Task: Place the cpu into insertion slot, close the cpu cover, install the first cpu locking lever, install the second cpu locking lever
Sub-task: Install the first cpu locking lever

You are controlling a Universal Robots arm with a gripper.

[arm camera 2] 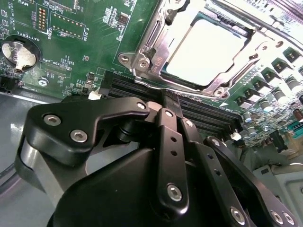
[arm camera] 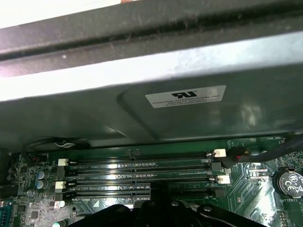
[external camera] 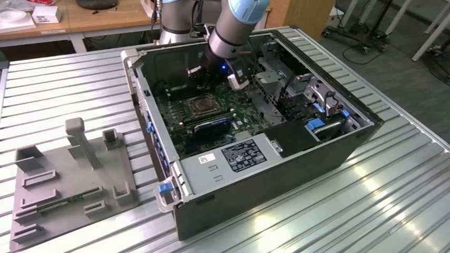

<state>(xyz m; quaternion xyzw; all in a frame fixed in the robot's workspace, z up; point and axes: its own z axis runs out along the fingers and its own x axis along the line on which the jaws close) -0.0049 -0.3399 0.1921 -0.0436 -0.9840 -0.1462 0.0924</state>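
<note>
The cpu (arm camera 2: 206, 49) lies flat in the insertion slot (external camera: 200, 107) on the green board, its pale metal top showing through the window of the cpu cover (arm camera 2: 156, 47). The silver cover lies down over the socket. Shiny lever bars run along the socket's edges; I cannot tell whether they are latched. My gripper (arm camera 2: 170, 101) is shut with nothing between its fingers. It hangs over the memory slots (arm camera: 142, 177) just beside the socket, and in the exterior view the gripper (external camera: 205, 84) sits inside the case behind the socket.
The open computer case (external camera: 162, 174) stands on a ribbed metal table. A black box and a drive cage (external camera: 309, 100) crowd the exterior view's right. A grey fixture tray (external camera: 70, 179) lies at its left. A coin battery (arm camera 2: 19, 54) sits on the board.
</note>
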